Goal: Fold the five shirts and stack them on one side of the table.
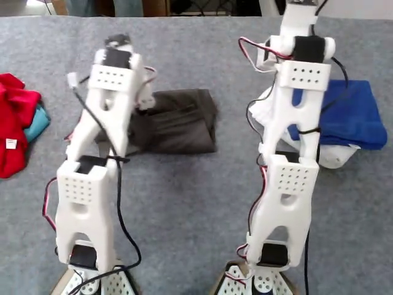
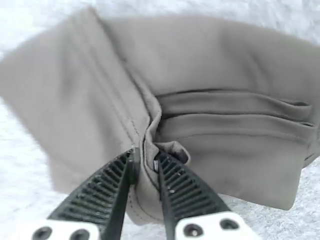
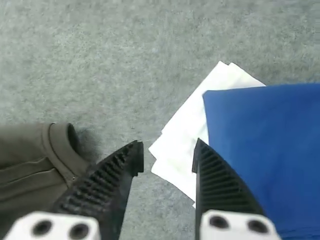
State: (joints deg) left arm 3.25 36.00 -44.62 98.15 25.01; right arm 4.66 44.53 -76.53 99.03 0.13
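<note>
1. Far left of the bench (image 1: 196, 203): a red shirt (image 1: 13, 123) lies crumpled, with a teal shirt (image 1: 39, 121) showing from under its edge. Both are unfolded and presumably await their turn.
2. Left of centre: the brown shirt (image 1: 181, 120) lies partly folded. The left tool (image 2: 146, 156) is closed narrowly on a seam ridge of it, likely to turn a further fold (the pinch takes in only a little cloth).
3. Right of centre: the right tool (image 3: 168, 145) stands part open and holds nothing, above bare bench between the brown shirt and the stack.
4. Right side: the blue shirt (image 1: 353, 114) rests folded on the white shirt (image 3: 182, 132), evidently the stack.
5. The left wrist view settles the pinch, which the arm hides in the high view. The high view gives the layout across the bench.
</note>
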